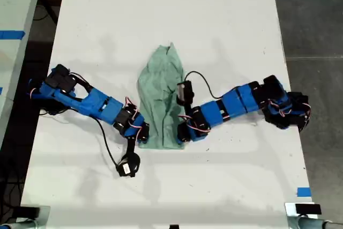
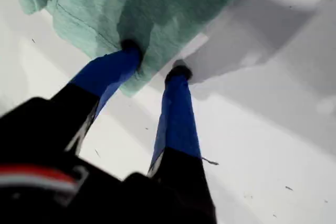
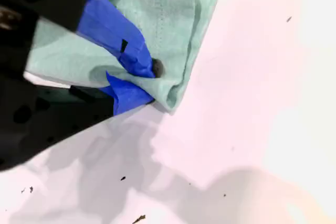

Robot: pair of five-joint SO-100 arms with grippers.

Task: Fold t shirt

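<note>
On the white bench [image 1: 225, 25], midway between the two blue arms, the t shirt [image 1: 161, 100] lies as a narrow, wrinkled strip. Its long axis runs from the top of the exterior view towards the bottom, and its wider end is nearest the bottom.

One arm [image 1: 102, 105] reaches in from the exterior view's left and the other arm [image 1: 230, 105] from the exterior view's right. Each ends at a corner of that wider end, so both are equally close. The wrist views let me say which arm is which.

My first end effector [image 2: 155, 61] has its jaws spread. One fingertip [image 2: 128, 51] presses on the cloth edge and the other rests on bare bench just beside the hem.

My second end effector [image 3: 149, 85] is clamped on a corner of the t shirt, with cloth bunched between the tips.

From both end effectors the rest of the garment stretches away along its long axis. As I judge it, the coming fold means carrying this end over towards the far end, once the first has closed on its corner.

No container is in sight.
</note>
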